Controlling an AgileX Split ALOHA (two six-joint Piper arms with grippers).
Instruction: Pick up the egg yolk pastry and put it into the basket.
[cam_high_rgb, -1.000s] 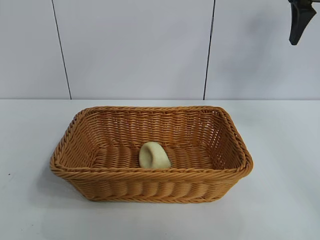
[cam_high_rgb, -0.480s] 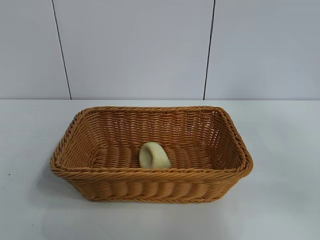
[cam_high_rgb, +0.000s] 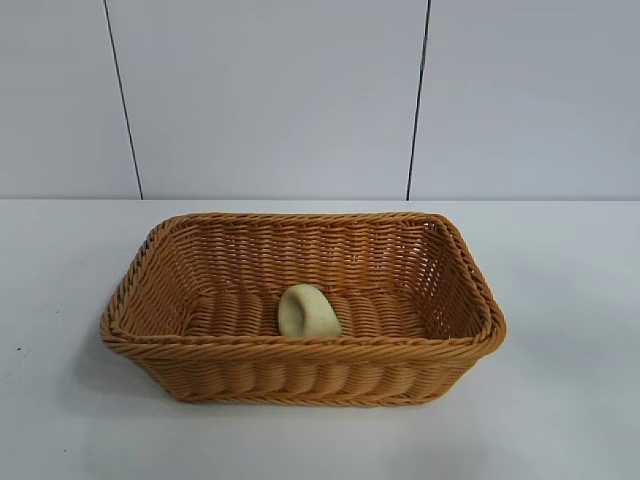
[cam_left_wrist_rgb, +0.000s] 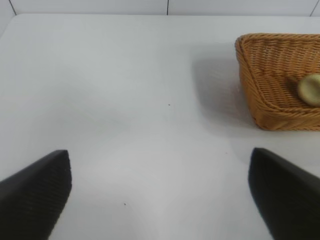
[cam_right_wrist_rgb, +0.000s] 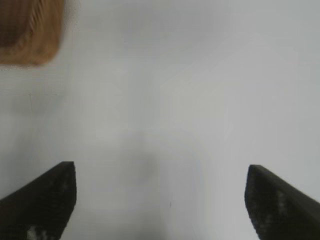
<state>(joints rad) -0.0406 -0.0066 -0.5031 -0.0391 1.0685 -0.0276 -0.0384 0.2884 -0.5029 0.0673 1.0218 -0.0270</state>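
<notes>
Here's the white table (cam_high_rgb: 560, 400), bare at the near edge in the exterior view. Just behind that stretch sits the wicker basket (cam_high_rgb: 300, 375), a big orange-tan rectangle with flared sides and a braided rim, flat on the tabletop at centre. Look inside: the egg yolk pastry (cam_high_rgb: 307, 311) lies on the woven floor, close up against the near wall and about midway along it. It's a small pale cream-yellow lump, smooth and matte, with a shallow dent in its upper side, and nothing is touching it apart from the basket. Beyond the basket the table runs back to a pale panelled wall (cam_high_rgb: 270, 100) with two dark vertical seams. Neither arm shows in this view.

Over to the left wrist view. The left gripper (cam_left_wrist_rgb: 160, 192) hangs above bare table with its two dark fingers spread wide, nothing at all between them. Farther off from it, well apart, one end of the basket comes into view, with the pastry a pale round shape against the weave inside.

And the right wrist view. The right gripper (cam_right_wrist_rgb: 160, 200) is likewise spread wide above bare white table, holding nothing. A blurred corner of the basket sits at the edge of that view, well away from the fingers. The pastry cannot be made out from here.

So both claws are open and empty, and the pastry is in the basket.
</notes>
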